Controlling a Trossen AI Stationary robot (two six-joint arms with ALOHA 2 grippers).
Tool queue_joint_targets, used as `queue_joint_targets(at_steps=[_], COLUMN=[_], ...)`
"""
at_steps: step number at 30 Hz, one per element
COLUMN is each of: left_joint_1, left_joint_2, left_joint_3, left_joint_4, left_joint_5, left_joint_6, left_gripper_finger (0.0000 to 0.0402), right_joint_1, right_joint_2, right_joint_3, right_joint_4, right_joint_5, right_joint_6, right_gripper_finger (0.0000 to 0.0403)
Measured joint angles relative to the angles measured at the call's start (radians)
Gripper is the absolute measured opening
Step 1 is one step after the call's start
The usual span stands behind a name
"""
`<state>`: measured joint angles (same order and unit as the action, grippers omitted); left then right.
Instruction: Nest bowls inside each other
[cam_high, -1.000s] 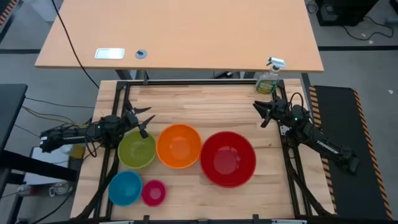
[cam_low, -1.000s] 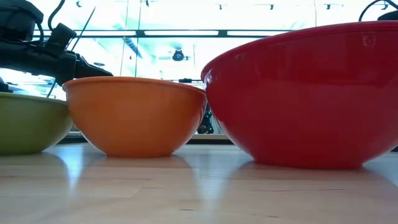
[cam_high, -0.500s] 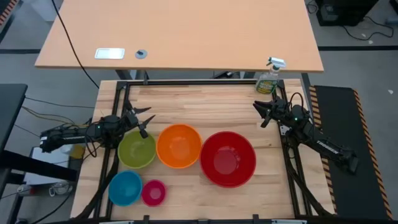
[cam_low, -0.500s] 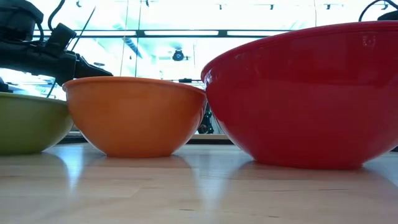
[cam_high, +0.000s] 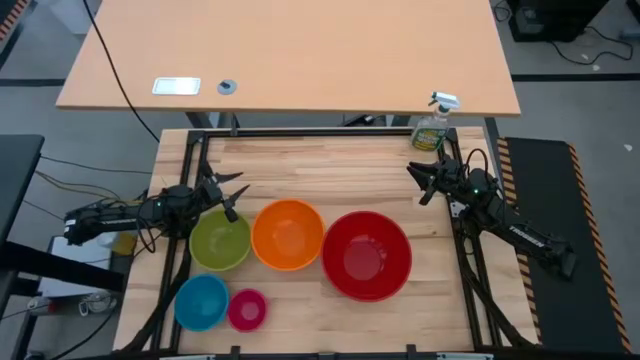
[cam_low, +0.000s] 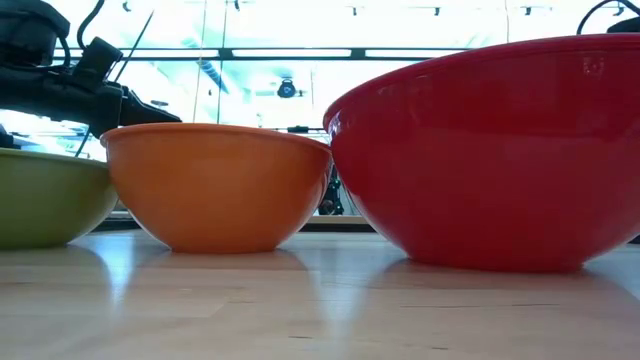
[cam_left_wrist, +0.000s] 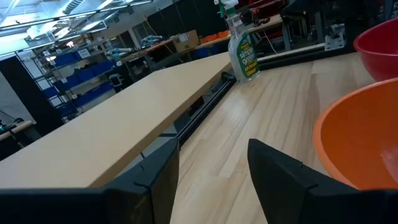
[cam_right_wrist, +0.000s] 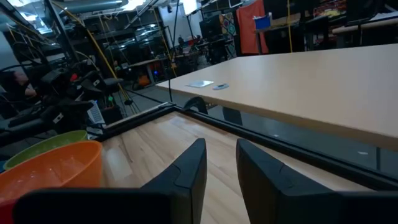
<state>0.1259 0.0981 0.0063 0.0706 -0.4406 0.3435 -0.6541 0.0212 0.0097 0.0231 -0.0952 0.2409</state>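
**Both arms raised, bowls unnested**

Left tool (cam_high: 232, 196) hovers spread, empty, well above the table, just past the green bowl's back edge; orange bowl (cam_high: 288, 235) and red bowl (cam_high: 366, 255) lie beyond. Right tool (cam_high: 420, 182) waits slightly parted. Only overhead shows blue bowl (cam_high: 201, 302) and pink bowl (cam_high: 247, 309)

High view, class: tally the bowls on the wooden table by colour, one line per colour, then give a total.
Red bowl: 1
Orange bowl: 1
Green bowl: 1
Blue bowl: 1
Pink bowl: 1
Total: 5 bowls, none nested yet.
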Motion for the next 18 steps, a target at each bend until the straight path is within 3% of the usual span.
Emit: queue_joint_targets(at_steps=[7,12,18], left_joint_1=[0.0,0.0,0.0], left_joint_2=[0.0,0.0,-0.001], left_joint_3=[0.0,0.0,0.0], left_joint_4=[0.066,0.412,0.714], left_joint_5=[0.0,0.067,0.075], left_joint_6=[0.045,0.012,-0.257], left_gripper_finger=[0.0192,0.0192,0.0192], right_joint_1=[0.0,0.0,0.0], right_joint_2=[0.0,0.0,0.0], right_joint_3=[0.0,0.0,0.0], right_joint_4=[0.0,0.0,0.0], right_joint_5=[0.0,0.0,0.0], right_joint_6=[0.0,0.0,0.0], right_gripper_finger=[0.0096,0.0096,0.0096])
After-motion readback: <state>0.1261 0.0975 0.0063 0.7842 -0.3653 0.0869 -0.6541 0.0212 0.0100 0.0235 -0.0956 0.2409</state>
